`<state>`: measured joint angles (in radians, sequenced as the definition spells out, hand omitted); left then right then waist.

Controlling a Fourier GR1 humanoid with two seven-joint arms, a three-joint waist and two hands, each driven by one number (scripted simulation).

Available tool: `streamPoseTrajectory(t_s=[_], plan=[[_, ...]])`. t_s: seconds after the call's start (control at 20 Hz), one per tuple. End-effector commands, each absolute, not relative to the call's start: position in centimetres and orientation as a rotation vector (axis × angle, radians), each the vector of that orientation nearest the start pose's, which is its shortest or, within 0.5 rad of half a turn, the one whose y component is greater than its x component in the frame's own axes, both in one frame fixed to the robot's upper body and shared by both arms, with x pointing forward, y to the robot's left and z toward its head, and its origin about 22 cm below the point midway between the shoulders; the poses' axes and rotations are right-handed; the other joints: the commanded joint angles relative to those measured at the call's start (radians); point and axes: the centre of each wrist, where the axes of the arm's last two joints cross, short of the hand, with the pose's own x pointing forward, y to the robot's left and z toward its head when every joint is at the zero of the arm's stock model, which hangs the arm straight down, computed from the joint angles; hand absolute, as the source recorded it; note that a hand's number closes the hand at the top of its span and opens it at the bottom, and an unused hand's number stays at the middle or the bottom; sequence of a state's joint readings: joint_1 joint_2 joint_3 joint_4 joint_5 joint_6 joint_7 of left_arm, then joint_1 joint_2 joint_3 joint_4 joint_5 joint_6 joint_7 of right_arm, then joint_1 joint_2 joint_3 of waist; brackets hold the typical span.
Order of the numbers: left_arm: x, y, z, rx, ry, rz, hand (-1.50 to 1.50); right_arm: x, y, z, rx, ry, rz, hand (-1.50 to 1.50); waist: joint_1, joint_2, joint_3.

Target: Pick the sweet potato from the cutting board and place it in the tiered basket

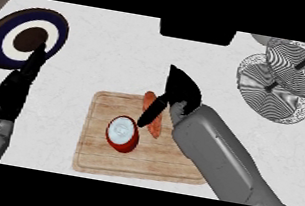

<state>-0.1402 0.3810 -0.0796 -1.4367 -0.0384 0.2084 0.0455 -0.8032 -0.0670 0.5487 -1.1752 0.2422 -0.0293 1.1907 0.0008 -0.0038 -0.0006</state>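
Where the sweet potato (155, 129) meets the board's (101, 160) far edge, the right robot hand (181, 93) stands spread.

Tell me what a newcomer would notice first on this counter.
The right hand, at the middle, hangs over the orange sweet potato on the wooden cutting board, beside a red round thing with a pale top. The wire tiered basket stands at the far right, and a dark-ringed plate at the far left, behind the resting left hand.

A kitchen: a pale counter (122, 34) carries a wooden cutting board (98, 153), a dark-rimmed plate (58, 26) and a wire tiered basket (261, 100).
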Motion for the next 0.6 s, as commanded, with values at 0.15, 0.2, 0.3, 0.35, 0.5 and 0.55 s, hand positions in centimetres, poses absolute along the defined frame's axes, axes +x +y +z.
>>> streamPoseTrajectory(t_s=[0.15, 0.2, 0.3, 0.35, 0.5, 0.55], plan=[[28.4, 29.3, 3.3, 0.416, -1.533, -0.234, 0.0, 34.4, -3.1, 10.5, -0.618, -0.636, 0.814, -1.5, 0.0, 0.003, 0.0], [27.1, 30.2, 2.4, 0.424, -1.531, -0.232, 0.0, 32.3, -1.5, 10.1, -0.61, -0.649, 0.807, -1.5, -0.002, -0.001, 0.0], [27.8, 31.3, 1.9, 0.429, -1.526, -0.227, 0.0, 33.5, -2.3, 9.6, -0.585, -0.62, 0.842, -1.5, -0.003, 0.004, 0.0], [27.2, 29.2, 2.7, 0.429, -1.526, -0.233, 0.0, 33.7, -3.1, 8.9, -0.592, -0.619, 0.814, -1.5, 0.002, 0.002, 0.0], [28.3, 28.2, 3.2, 0.428, -1.527, -0.238, 0.0, 32.2, -1.4, 8.6, -0.603, -0.589, 0.795, -1.5, 0.007, 0.001, 0.0], [27.7, 28.2, 2.5, 0.427, -1.543, -0.219, 0.0, 34.1, -2.7, 9.1, -0.589, -0.581, 0.799, -1.5, 0.003, 0.003, 0.0]])
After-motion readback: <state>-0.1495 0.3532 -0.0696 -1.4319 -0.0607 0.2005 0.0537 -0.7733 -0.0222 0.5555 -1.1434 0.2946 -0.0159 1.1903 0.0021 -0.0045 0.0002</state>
